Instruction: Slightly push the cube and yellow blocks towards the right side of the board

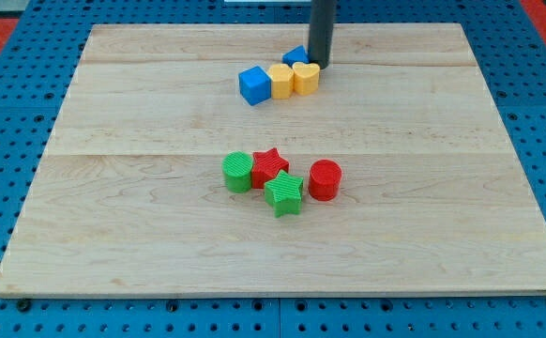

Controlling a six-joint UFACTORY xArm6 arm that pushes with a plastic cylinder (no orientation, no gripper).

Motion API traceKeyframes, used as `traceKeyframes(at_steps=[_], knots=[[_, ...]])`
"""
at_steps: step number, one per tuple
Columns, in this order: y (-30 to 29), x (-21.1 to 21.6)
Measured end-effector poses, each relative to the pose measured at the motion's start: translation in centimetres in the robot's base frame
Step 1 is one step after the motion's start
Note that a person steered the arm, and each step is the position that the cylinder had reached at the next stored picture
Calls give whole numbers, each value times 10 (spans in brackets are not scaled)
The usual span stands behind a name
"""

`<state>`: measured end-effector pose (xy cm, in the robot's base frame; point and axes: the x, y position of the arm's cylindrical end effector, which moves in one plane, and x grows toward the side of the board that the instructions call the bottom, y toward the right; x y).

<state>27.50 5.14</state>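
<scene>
my tip (pixel 321 64), no fingers to open, sits right of the yellow blocks (pixel 293 79); pushing here shoves the blue cube (pixel 253 85) left.

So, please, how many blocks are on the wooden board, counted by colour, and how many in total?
Blue: 2, the blue cube and a blue block partly hidden behind my tip.
Yellow: 2, the yellow cube-like block and the yellow heart-like block.
Green: 2, the green cylinder and the green star.
Red: 2, the red star and the red cylinder.
Total: 8.
</scene>
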Motion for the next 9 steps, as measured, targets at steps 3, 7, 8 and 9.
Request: traceKeyframes(at_steps=[3,7,8,9], knots=[[-59,-23],[-146,66],[-132,94],[-104,57]])
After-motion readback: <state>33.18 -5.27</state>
